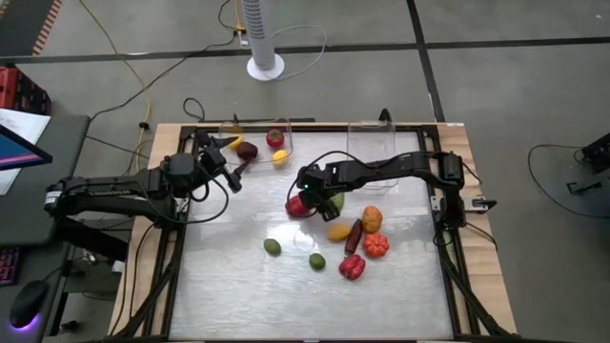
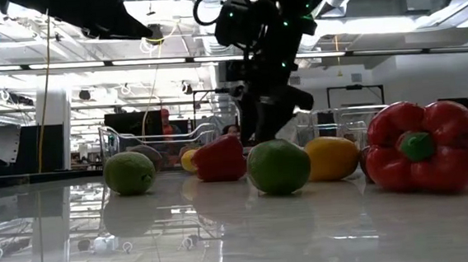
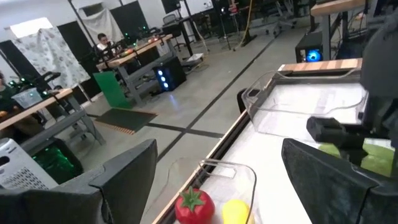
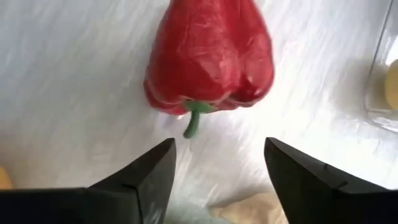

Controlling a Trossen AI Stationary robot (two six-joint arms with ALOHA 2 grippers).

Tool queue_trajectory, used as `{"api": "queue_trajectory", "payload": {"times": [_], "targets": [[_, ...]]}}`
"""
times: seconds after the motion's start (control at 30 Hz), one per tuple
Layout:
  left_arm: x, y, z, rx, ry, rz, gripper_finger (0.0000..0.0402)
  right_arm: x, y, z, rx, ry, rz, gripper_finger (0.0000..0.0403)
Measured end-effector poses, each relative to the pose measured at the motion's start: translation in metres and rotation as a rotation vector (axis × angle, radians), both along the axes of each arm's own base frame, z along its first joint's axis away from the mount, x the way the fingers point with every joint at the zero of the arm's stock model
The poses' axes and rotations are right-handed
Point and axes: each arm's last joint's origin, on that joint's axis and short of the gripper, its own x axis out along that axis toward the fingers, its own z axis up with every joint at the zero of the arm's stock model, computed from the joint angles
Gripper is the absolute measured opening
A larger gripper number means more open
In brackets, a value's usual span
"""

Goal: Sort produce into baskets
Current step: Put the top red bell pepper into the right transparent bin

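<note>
My right gripper is open above a red bell pepper near the table's middle. In the right wrist view the pepper lies on its side, its green stem toward my gripper, whose fingers stand short of it. In the low view the gripper hangs behind that pepper. My left gripper is open and empty beside the left clear basket, which holds a red tomato, two yellow pieces and a dark purple piece. The right clear basket stands at the far edge.
Loose on the table lie a green piece, an orange one, a yellow one, a dark long one, an orange-red one, a second red pepper and two limes.
</note>
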Motion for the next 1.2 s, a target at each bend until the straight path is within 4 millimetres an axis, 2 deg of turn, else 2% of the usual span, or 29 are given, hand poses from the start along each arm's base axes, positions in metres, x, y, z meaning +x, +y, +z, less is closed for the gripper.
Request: {"api": "queue_trajectory", "payload": {"times": [0.13, 0.3, 0.47, 0.67, 0.73, 0.83, 1.07, 1.2], "targets": [[0.0, 0.0, -0.002, -0.016, 0.015, 0.002, 0.0331, 0.005, -0.004, 0.013, 0.02, -0.031, -0.056, 0.0261], [0.0, 0.0, -0.003, -0.026, 0.016, 0.003, 0.0331, 0.009, -0.003, 0.028, 0.023, -0.039, -0.063, 0.0277], [0.0, 0.0, -0.003, -0.031, 0.013, 0.004, 0.0331, 0.014, 0.004, 0.035, 0.076, -0.09, -0.07, 0.0316], [-0.001, 0.0, -0.005, -0.035, 0.026, 0.004, 0.0331, 0.019, 0.006, 0.038, 0.181, -0.156, -0.07, 0.0389], [-0.001, 0.0, -0.005, -0.036, 0.026, 0.004, 0.0331, 0.019, 0.005, 0.039, 0.196, -0.166, -0.072, 0.0395], [-0.001, 0.0, -0.005, -0.036, 0.025, 0.004, 0.0331, 0.024, 0.005, 0.03, 0.206, -0.165, -0.066, 0.0389], [0.0, -0.001, -0.005, -0.047, 0.023, -0.017, 0.0331, 0.035, 0.001, -0.008, 0.229, -0.089, -0.056, 0.0398], [0.0, -0.001, -0.005, -0.047, 0.023, -0.02, 0.0331, 0.035, -0.001, -0.021, 0.232, -0.044, -0.068, 0.0377]]}}
